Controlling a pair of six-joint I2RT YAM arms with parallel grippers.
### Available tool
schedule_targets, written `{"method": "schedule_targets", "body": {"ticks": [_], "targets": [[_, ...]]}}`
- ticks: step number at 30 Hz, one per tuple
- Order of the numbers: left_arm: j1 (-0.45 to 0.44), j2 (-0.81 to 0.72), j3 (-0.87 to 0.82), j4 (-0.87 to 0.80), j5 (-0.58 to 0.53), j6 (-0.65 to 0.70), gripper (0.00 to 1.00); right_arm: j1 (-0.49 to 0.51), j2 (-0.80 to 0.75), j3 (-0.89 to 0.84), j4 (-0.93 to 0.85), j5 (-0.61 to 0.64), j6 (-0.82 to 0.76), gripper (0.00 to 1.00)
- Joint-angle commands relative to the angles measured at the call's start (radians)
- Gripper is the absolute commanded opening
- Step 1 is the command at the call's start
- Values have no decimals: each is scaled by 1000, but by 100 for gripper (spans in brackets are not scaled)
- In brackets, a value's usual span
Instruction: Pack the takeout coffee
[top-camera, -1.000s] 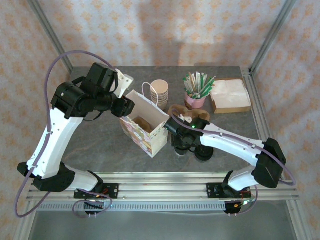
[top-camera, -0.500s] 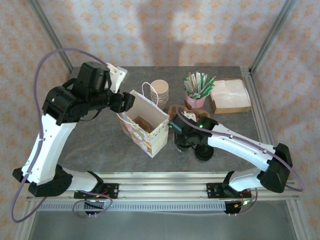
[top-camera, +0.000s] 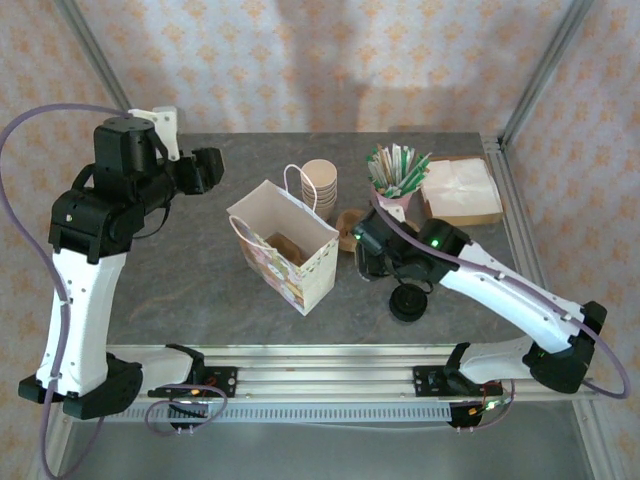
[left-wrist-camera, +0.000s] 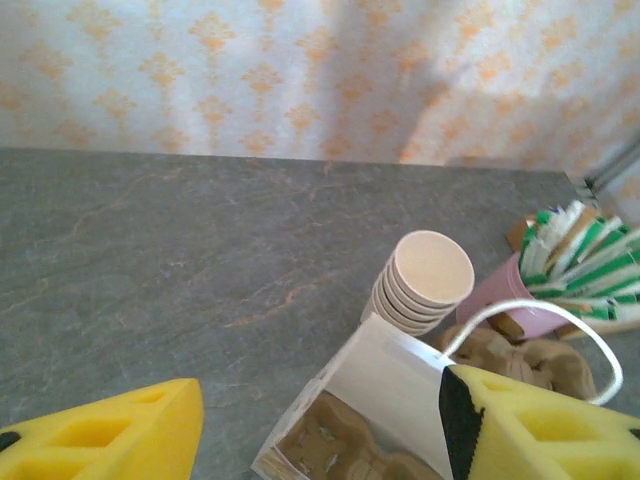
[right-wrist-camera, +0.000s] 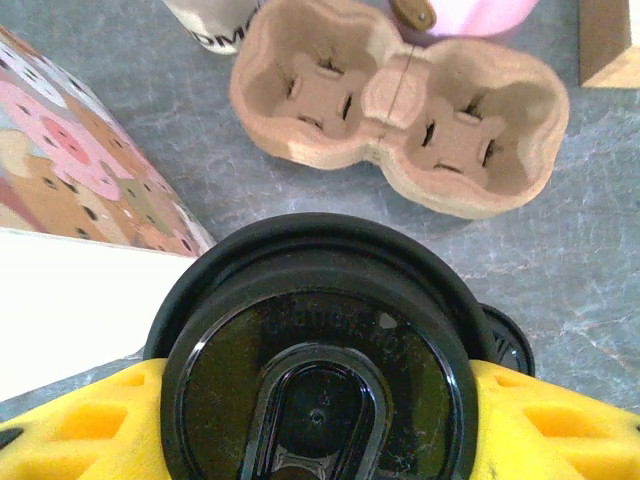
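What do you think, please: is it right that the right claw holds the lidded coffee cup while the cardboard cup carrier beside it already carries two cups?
Not quite: the cardboard cup carrier is empty, both its wells bare in the right wrist view. The right claw does hold the lidded coffee cup beside it.

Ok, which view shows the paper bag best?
Top external: the whole bag stands open and upright. Left wrist catches its open top and handle; right wrist, a patterned side.

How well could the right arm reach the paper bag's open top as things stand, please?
Probably well: the right gripper, shut on the takeout coffee, is beside the paper bag, nothing between them.
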Motion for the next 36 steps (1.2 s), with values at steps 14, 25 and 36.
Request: {"method": "schedule_targets", "body": {"ticks": [14,25,36], "targets": [[364,33,-323,281,424,-276,66,4,-25,389,-138,93,-201,56],[364,117,-495,317,313,-246,63,11,89,621,-133,14,-319,54],[291,298,-613,365,270,-207,59,60,233,833,-143,-79,-386,54]]}}
